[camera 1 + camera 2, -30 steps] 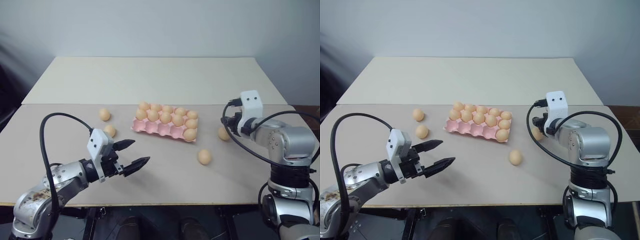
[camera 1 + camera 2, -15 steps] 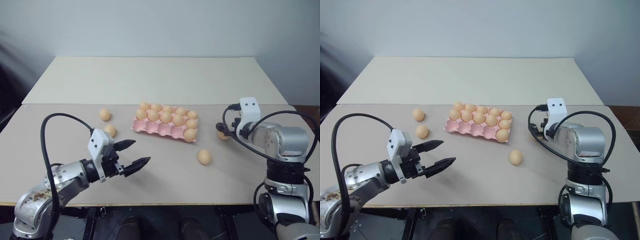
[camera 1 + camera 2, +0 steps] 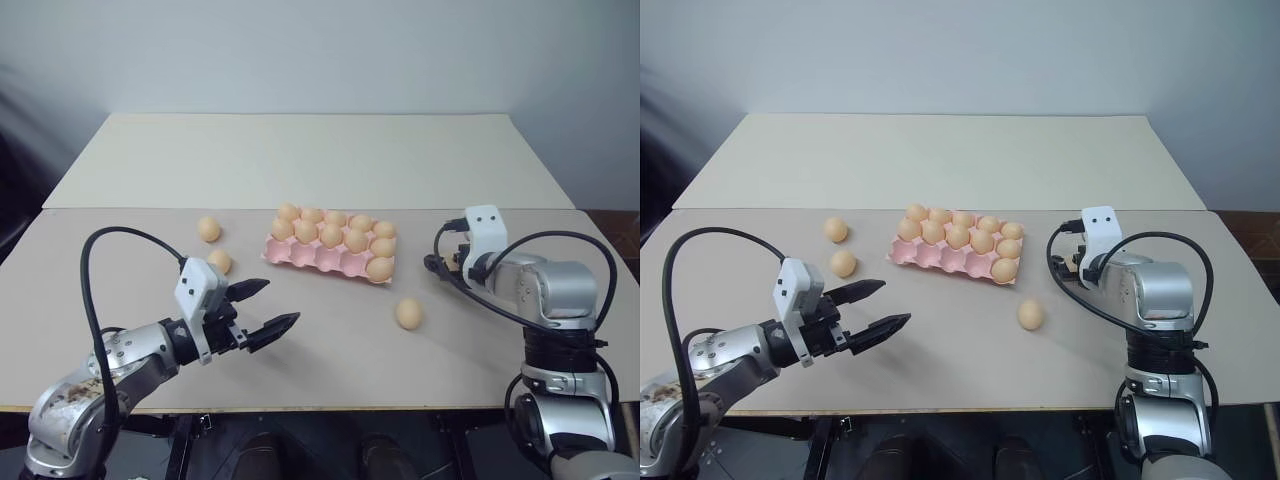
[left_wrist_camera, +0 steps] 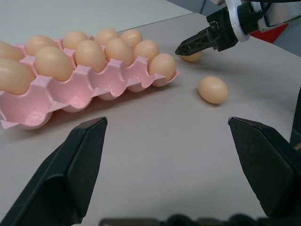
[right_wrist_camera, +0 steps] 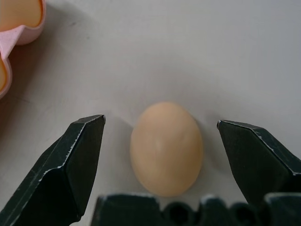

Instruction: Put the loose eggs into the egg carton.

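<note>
The pink egg carton [image 3: 308, 259] lies mid-table with several eggs [image 3: 332, 235] in its back cups and front cups bare. Two loose eggs [image 3: 208, 229] [image 3: 220, 262] rest left of it. A third egg [image 3: 408, 313] sits in front of its right end. In the right wrist view a fourth egg [image 5: 167, 148] lies on the table between the spread fingers of my right gripper [image 5: 160, 122], which is open around it without touching. My left gripper [image 3: 283, 301] hovers open and empty near the table's front left.
The grey tabletop [image 3: 350, 380] has free room in front of the carton. A second, paler table [image 3: 300, 160] adjoins at the back across a seam. A plain wall stands behind.
My right hand has sunk toward the table over the egg at the right, which the wrist now covers in the head views. The left arm has kept still.
</note>
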Tool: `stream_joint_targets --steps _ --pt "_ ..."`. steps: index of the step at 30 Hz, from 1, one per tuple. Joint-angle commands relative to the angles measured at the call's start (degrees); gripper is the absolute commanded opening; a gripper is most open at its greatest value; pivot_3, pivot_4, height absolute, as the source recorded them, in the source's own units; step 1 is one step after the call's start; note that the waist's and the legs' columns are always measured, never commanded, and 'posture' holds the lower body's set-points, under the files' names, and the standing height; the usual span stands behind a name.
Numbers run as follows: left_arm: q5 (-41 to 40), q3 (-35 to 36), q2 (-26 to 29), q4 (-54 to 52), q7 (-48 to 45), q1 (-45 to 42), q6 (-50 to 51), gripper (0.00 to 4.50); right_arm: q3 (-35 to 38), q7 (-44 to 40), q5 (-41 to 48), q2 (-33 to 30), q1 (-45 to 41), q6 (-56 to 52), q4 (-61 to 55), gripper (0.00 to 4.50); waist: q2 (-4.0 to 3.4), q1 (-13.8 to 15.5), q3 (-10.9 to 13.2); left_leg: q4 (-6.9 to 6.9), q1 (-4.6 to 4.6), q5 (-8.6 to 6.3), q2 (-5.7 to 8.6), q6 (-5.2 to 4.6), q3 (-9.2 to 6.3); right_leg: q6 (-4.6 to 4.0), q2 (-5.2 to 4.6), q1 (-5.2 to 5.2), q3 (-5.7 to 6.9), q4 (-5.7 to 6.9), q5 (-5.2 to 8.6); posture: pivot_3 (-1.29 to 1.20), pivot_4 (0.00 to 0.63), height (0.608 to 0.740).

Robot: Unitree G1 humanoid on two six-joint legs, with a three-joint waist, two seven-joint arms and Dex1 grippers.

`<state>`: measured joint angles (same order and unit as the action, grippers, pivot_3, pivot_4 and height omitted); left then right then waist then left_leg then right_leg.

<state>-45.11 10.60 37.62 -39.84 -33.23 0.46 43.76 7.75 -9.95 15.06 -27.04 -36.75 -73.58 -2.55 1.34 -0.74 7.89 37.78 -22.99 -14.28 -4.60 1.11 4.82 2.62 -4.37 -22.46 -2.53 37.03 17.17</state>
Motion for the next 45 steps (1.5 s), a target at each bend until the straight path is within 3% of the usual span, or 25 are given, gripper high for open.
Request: stream_joint_targets --steps 1,4,11,13,20,26,34,45 --pt "-0.26 0.65 0.50 -2.52 0.02 0.04 -1.34 4.50 0.48 0.00 -0.67 0.27 0.24 1.81 -0.56 4.43 0.00 0.00 0.00 0.00 0.00 0.00 0.00 0.00 0.00 0.00 0.00 0.00 0.00 0.00 0.00 0.00 0.150 0.740" --pt "-0.18 0.75 0.72 -2.54 0.00 -0.01 -1.31 4.50 0.33 0.07 -1.12 0.40 0.10 1.68 -0.20 4.07 0.00 0.00 0.00 0.00 0.00 0.00 0.00 0.00 0.00 0.00 0.00 0.00 0.00 0.00 0.00 0.00 0.150 0.740" --pt "-0.20 0.69 0.96 -2.47 0.07 -0.41 -1.28 4.50 0.33 0.22 -1.50 0.51 0.42 0.98 -0.02 1.95 0.00 0.00 0.00 0.00 0.00 0.00 0.00 0.00 0.00 0.00 0.00 0.00 0.00 0.00 0.00 0.00 0.150 0.740" --pt "-0.16 0.68 1.00 -2.44 0.02 -0.43 -1.31 4.50 0.51 0.38 -1.56 0.57 0.54 1.07 -0.23 1.62 0.00 0.00 0.00 0.00 0.00 0.00 0.00 0.00 0.00 0.00 0.00 0.00 0.00 0.00 0.00 0.00 0.150 0.740" --pt "-0.42 2.23 1.53 -1.88 -0.20 0.02 -1.40 4.50 -0.10 -4.26 3.50 0.45 -1.53 -0.16 -12.09 1.39 -0.01 -0.07 0.01 0.00 -0.08 0.00 0.00 0.00 0.00 0.00 0.00 -0.09 0.00 0.01 0.00 0.00 0.150 0.740" --pt "3.41 3.69 -0.25 -0.12 2.48 1.62 -4.17 4.50 -3.31 -7.69 9.17 6.01 -5.52 -0.71 -20.85 1.35 -0.02 -0.27 0.01 -0.03 -0.21 0.00 -0.08 0.01 0.01 0.00 0.08 -0.33 -0.04 0.09 0.00 0.00 0.150 0.740" --pt "5.31 1.14 -3.04 -1.25 5.49 1.42 -4.29 4.50 -9.49 -7.11 8.20 12.68 -3.52 5.16 -16.61 1.34 -0.01 0.13 0.00 0.00 -0.30 0.01 -0.01 0.02 0.01 0.00 -0.03 -0.31 0.04 0.07 -0.01 0.00 0.150 0.740" --pt "5.18 0.89 -3.76 -2.68 6.66 2.44 -4.13 4.50 -10.67 -8.74 7.25 13.88 -1.38 11.42 -9.64 1.33 -0.01 -0.16 0.00 -0.01 -0.27 0.03 -0.02 0.05 0.01 -0.01 0.00 -0.36 0.02 0.09 -0.01 0.00 0.150 0.740"
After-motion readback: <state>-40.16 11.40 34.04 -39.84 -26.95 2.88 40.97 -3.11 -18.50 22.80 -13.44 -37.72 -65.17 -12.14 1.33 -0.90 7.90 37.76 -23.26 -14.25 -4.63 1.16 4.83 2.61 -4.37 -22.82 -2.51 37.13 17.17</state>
